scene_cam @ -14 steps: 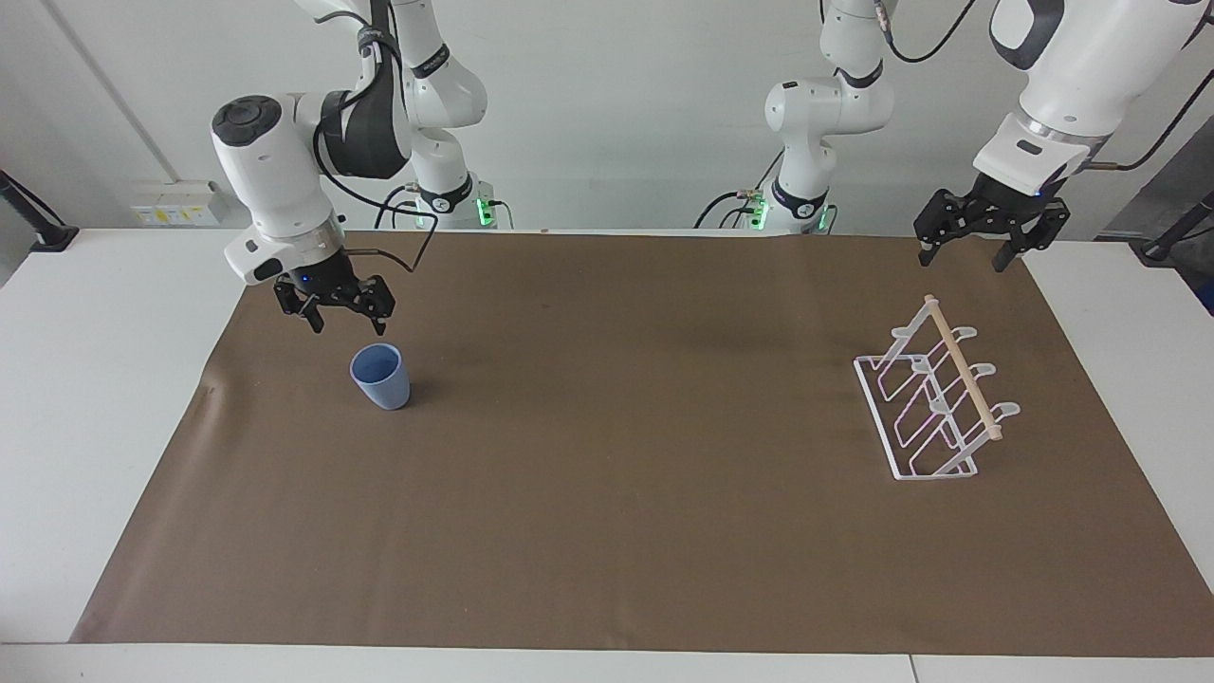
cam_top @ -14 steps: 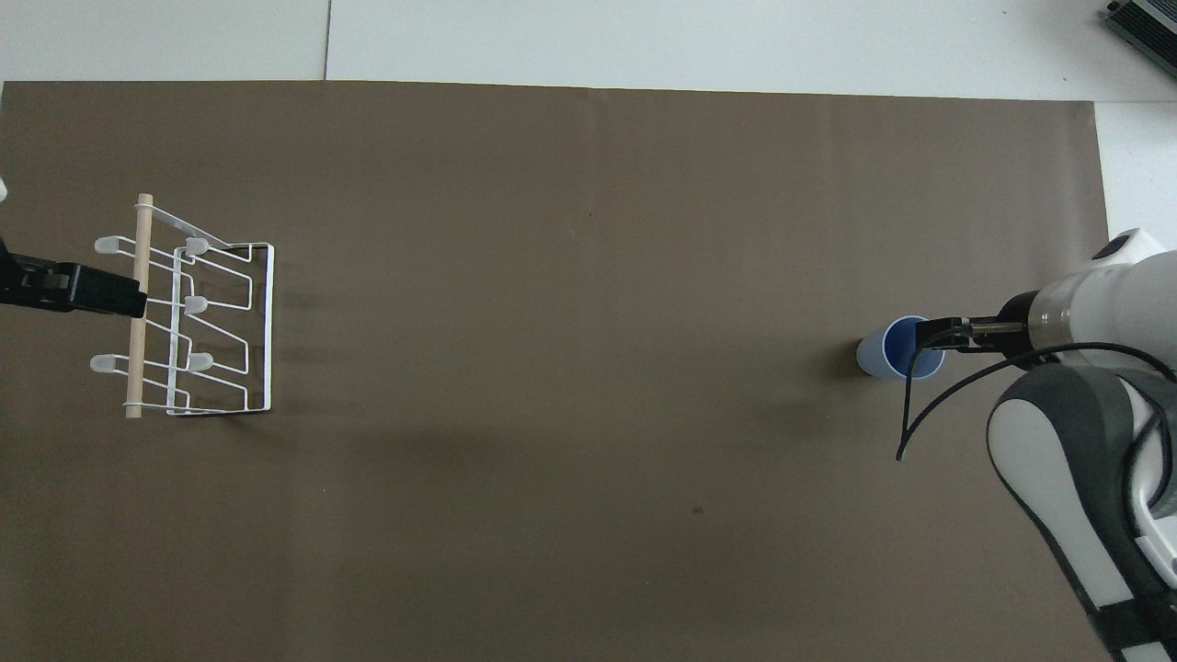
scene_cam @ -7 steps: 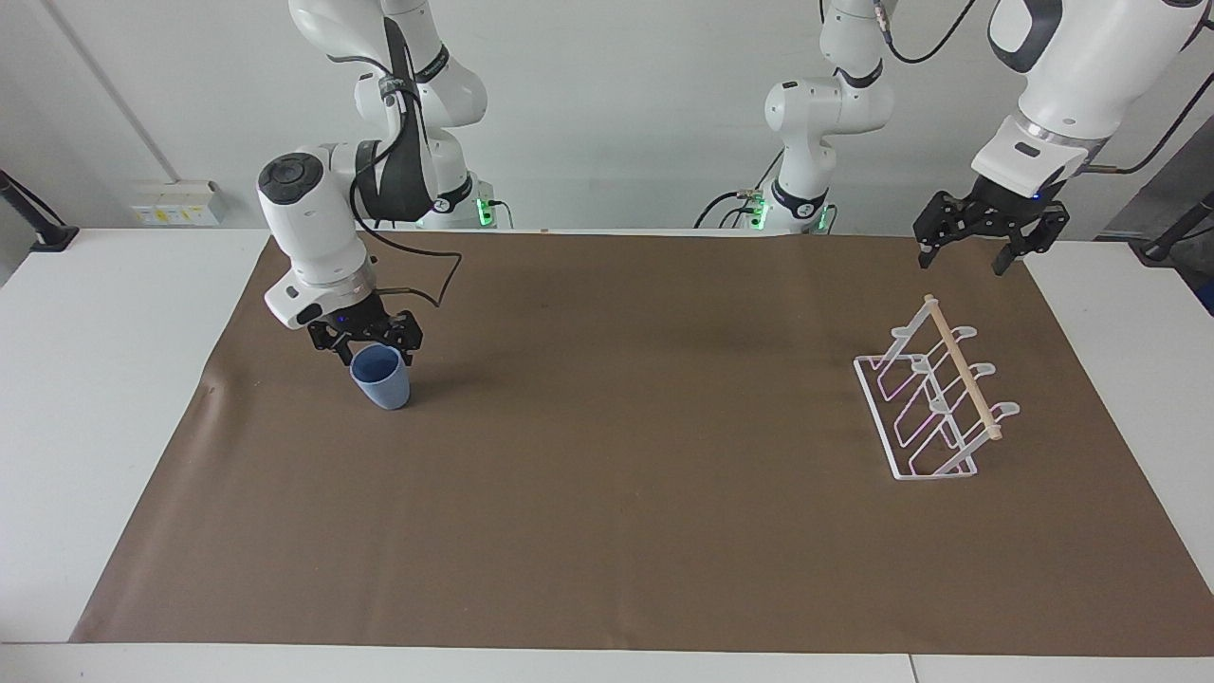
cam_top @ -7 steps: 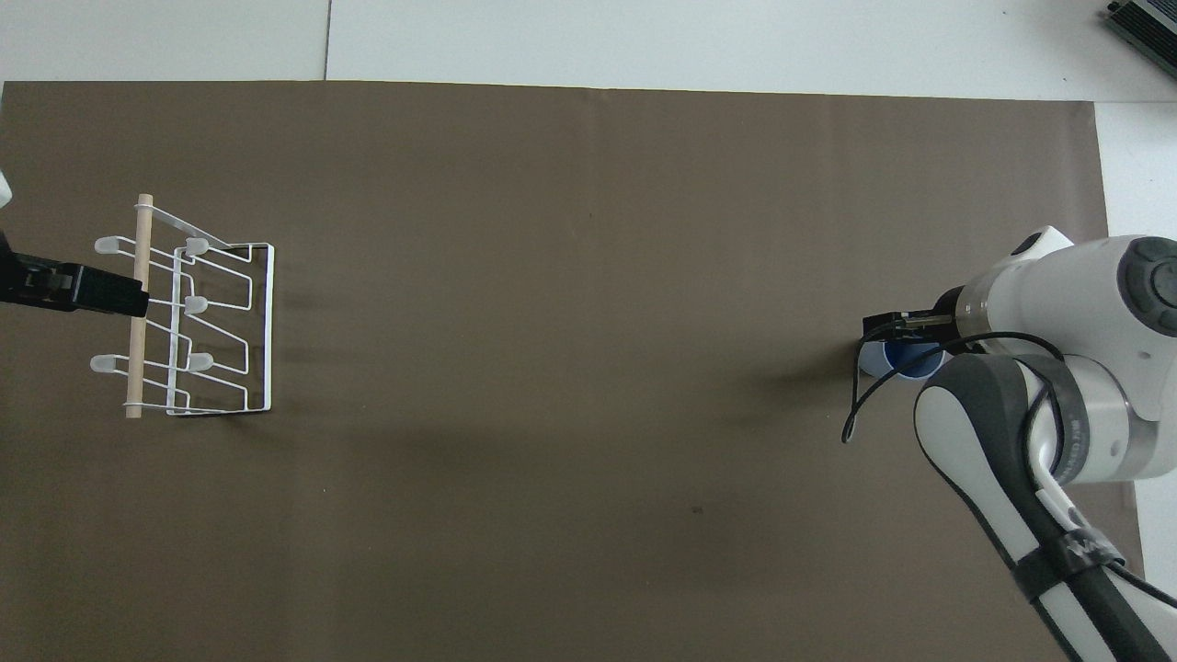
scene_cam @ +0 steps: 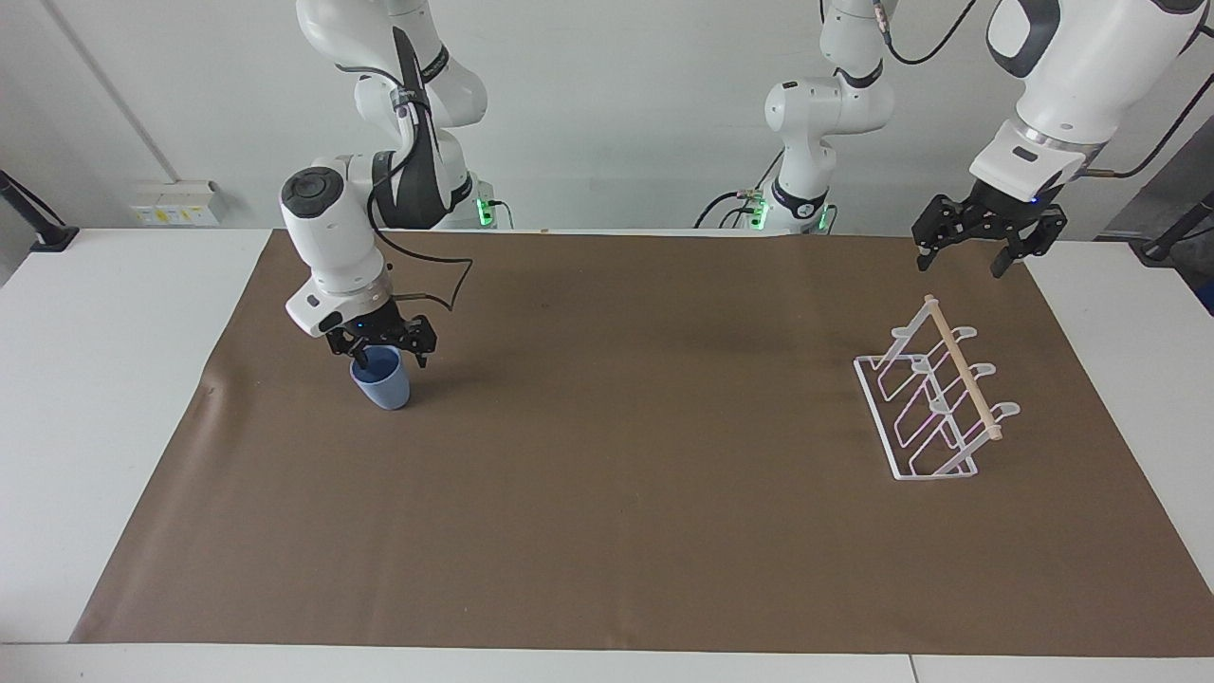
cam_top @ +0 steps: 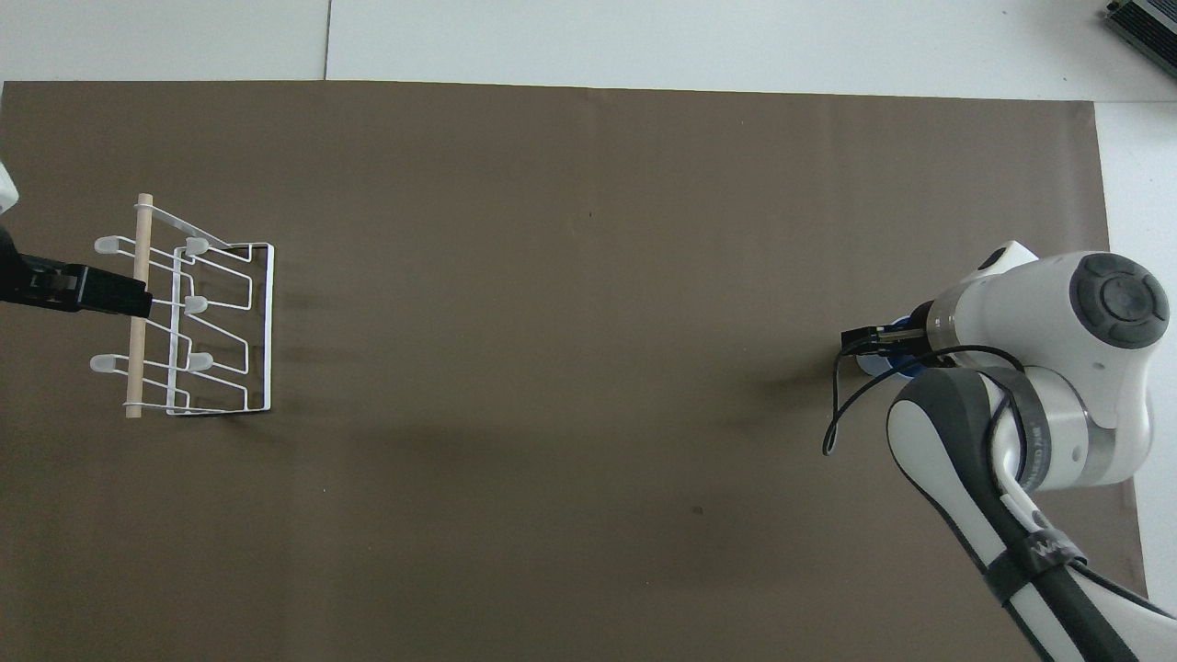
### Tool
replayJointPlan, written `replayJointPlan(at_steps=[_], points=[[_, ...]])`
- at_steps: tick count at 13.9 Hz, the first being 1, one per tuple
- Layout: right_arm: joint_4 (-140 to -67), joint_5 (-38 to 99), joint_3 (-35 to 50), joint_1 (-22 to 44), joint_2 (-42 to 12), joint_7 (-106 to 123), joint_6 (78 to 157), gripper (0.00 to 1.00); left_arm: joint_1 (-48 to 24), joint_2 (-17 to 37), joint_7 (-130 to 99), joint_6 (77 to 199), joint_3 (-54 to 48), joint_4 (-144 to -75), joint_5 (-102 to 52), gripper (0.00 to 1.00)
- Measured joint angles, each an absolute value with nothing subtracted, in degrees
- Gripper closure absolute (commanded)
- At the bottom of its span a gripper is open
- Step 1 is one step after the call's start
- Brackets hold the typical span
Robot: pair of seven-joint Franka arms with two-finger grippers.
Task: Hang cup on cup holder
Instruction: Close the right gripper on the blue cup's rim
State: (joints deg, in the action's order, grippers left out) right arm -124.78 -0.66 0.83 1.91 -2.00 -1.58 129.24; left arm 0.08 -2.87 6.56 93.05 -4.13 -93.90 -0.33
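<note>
The light-blue cup (scene_cam: 385,387) stands upright on the brown mat toward the right arm's end of the table. My right gripper (scene_cam: 391,361) is open and low at the cup's rim, one finger on each side; I cannot tell whether it touches. From overhead the right gripper (cam_top: 881,345) hides most of the cup (cam_top: 870,365). The white wire cup holder (scene_cam: 934,403) with its wooden dowel stands toward the left arm's end. My left gripper (scene_cam: 958,268) hangs open in the air above the middle of the holder's dowel side. In the overhead view the left gripper (cam_top: 129,296) overlaps the cup holder (cam_top: 198,322).
A brown mat (scene_cam: 626,512) covers most of the white table (scene_cam: 104,379). A black cable (scene_cam: 446,285) loops from the right wrist beside the cup. A grey device (cam_top: 1145,28) sits at the table's corner farthest from the robots, at the right arm's end.
My right gripper has come down and sideways from beside the cup to its rim, its arm swinging in over it. The left gripper and the cup have stayed put.
</note>
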Motion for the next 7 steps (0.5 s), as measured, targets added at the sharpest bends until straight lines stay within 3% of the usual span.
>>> replayJointPlan(at_steps=[4, 7], points=[[-126.5, -0.7, 0.9, 1.9, -2.0, -1.6, 131.3, 0.01, 0.1, -2.9, 6.6, 93.3, -4.1, -94.1, -0.3, 0.00], [-126.9, -0.7, 0.9, 1.9, -2.0, -1.6, 131.4, 0.08, 0.0, -2.9, 6.6, 93.3, -4.1, -94.1, -0.3, 0.00]])
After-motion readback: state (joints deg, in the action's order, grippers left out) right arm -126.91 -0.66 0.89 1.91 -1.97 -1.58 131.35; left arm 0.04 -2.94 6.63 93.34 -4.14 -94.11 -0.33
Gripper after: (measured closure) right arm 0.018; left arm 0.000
